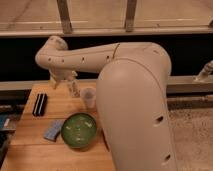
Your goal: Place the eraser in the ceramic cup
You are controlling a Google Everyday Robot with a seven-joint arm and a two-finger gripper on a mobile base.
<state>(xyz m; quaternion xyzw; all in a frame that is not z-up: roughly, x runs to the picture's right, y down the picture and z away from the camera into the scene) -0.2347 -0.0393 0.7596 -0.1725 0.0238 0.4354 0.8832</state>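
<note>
**Gripper above the table's far edge, empty; eraser lying apart to its left**

The arm's bulky cream body fills the right foreground. From there it reaches up and leftward in one long span to a bent joint, then turns down towards the wooden table (pixel 30 150). The gripper (pixel 62 81) hangs below that joint over the far edge of the table, pointing downward. Its fingers are spread wide with nothing between them.

The eraser (pixel 40 104) lies flat on the table near the left edge, its length running front to back. It sits to the left of the gripper and nearer the front, clear of it and untouched.

The ceramic cup (pixel 89 97) stands upright to the right of the gripper, close against the arm's body. A clear slim bottle (pixel 74 90) stands between gripper and cup (whether it touches the cup I cannot tell).

Nearer the front sits a wide green bowl (pixel 79 131). A grey-blue pad (pixel 53 130) lies just to its left. The eraser is well apart from the cup.
</note>
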